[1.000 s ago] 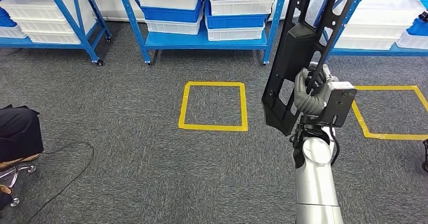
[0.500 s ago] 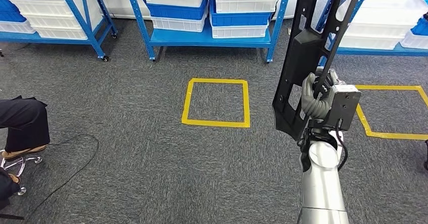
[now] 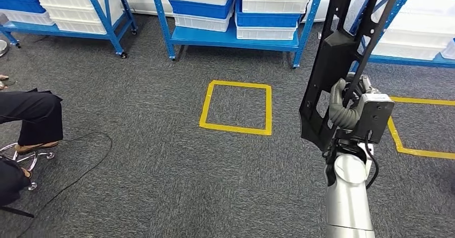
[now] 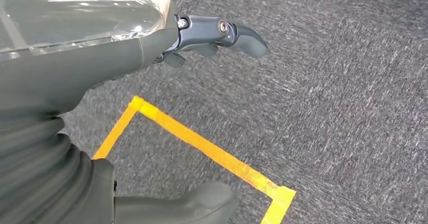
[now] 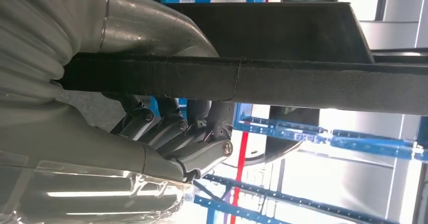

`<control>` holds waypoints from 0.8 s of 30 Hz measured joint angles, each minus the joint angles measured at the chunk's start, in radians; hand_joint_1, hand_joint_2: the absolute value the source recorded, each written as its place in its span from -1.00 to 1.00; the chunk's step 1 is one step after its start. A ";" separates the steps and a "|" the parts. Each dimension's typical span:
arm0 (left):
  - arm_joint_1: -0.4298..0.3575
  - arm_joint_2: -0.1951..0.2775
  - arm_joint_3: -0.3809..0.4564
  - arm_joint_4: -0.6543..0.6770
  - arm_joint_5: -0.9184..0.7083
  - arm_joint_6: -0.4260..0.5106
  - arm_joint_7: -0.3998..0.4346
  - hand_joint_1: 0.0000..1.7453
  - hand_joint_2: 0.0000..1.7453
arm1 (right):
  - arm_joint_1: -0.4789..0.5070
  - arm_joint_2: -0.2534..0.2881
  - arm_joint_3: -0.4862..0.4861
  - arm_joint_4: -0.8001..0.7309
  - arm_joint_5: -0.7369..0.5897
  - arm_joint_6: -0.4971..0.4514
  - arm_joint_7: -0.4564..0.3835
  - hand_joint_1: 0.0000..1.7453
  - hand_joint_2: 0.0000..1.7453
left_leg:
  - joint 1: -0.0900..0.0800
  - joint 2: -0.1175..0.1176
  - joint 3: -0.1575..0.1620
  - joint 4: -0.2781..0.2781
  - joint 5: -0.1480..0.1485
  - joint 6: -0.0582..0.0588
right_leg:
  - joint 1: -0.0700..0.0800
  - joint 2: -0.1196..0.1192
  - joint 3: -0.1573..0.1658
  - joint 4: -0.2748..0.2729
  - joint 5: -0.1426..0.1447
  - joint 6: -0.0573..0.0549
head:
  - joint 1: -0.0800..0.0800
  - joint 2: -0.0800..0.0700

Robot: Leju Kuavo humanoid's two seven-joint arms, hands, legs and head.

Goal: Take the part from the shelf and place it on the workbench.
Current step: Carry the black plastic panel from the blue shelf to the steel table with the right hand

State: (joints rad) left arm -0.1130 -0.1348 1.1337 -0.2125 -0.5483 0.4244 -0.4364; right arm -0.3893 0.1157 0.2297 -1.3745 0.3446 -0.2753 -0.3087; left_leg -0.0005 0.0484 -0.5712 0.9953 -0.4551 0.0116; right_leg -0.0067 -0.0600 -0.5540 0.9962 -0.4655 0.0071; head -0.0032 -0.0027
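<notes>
Carry step: right hand [image 3: 343,109] wrapped tight around the long black part [image 3: 343,61], upright above it, shelf [image 3: 236,37] beyond; left hand [image 4: 151,47] loose, empty; next, find workbench.

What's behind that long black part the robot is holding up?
Behind the long black frame-like part, gripped by the right hand, stand a blue metal shelf with white plastic bins and grey carpet; whatever lies directly behind its solid sections is covered.

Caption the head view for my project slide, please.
Right hand holds the long black part upright above grey carpet, blue shelves behind.
</notes>
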 joint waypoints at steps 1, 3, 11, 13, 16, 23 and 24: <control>0.000 0.000 -0.002 0.000 -0.002 0.000 0.000 -1.00 1.00 | 0.000 -0.001 -0.001 -0.002 0.000 0.000 0.001 1.00 1.00 | -0.001 -0.009 -0.003 -0.001 0.004 0.005 | 0.001 -0.006 0.000 -0.001 0.001 0.005 | 0.000 0.000; 0.001 0.001 -0.007 0.000 -0.003 0.000 0.000 -1.00 1.00 | -0.001 -0.004 -0.004 -0.007 -0.002 0.000 0.004 1.00 1.00 | 0.002 -0.023 -0.004 -0.011 0.015 0.019 | 0.000 -0.001 -0.010 0.015 -0.012 0.013 | 0.001 0.000; 0.002 0.002 -0.014 0.000 -0.012 0.003 0.002 -1.00 1.00 | 0.001 -0.030 -0.016 -0.010 -0.019 -0.006 0.012 1.00 1.00 | 0.004 -0.099 -0.016 -0.014 0.034 0.034 | -0.006 0.066 -0.078 0.187 -0.077 0.031 | 0.005 0.000; 0.002 0.002 -0.014 0.000 -0.015 0.003 0.004 -1.00 1.00 | 0.000 -0.034 -0.019 -0.011 -0.020 -0.007 0.012 1.00 1.00 | 0.000 -0.117 -0.020 -0.007 0.034 0.027 | -0.010 0.089 -0.011 0.049 -0.030 0.035 | 0.005 0.000; 0.004 0.004 -0.014 0.000 -0.015 0.005 0.005 -1.00 1.00 | 0.000 -0.036 -0.020 -0.012 -0.021 -0.007 0.012 1.00 1.00 | -0.001 -0.137 -0.032 -0.002 0.038 0.010 | -0.009 0.087 0.007 0.006 -0.014 0.020 | 0.003 0.000; 0.006 0.006 -0.015 0.000 -0.019 0.007 0.008 -1.00 1.00 | -0.001 -0.037 -0.028 -0.015 -0.050 0.001 0.011 1.00 1.00 | 0.011 -0.056 -0.163 0.279 -0.106 -0.024 | -0.016 0.035 0.003 0.002 -0.003 -0.010 | -0.007 0.000; 0.007 0.006 -0.015 0.000 -0.020 0.008 0.011 -1.00 1.00 | 0.000 -0.037 -0.029 -0.015 -0.072 0.010 0.010 1.00 1.00 | 0.013 -0.053 -0.171 0.299 -0.106 -0.027 | -0.016 0.026 0.002 0.002 -0.003 -0.010 | -0.008 0.000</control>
State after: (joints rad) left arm -0.1063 -0.1288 1.1191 -0.2121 -0.5685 0.4328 -0.4256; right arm -0.3892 0.0789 0.2006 -1.3893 0.2721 -0.2649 -0.2990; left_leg 0.0128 -0.0049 -0.7427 1.2939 -0.5607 -0.0151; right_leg -0.0222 -0.0342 -0.5519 0.9979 -0.4688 -0.0027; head -0.0108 -0.0027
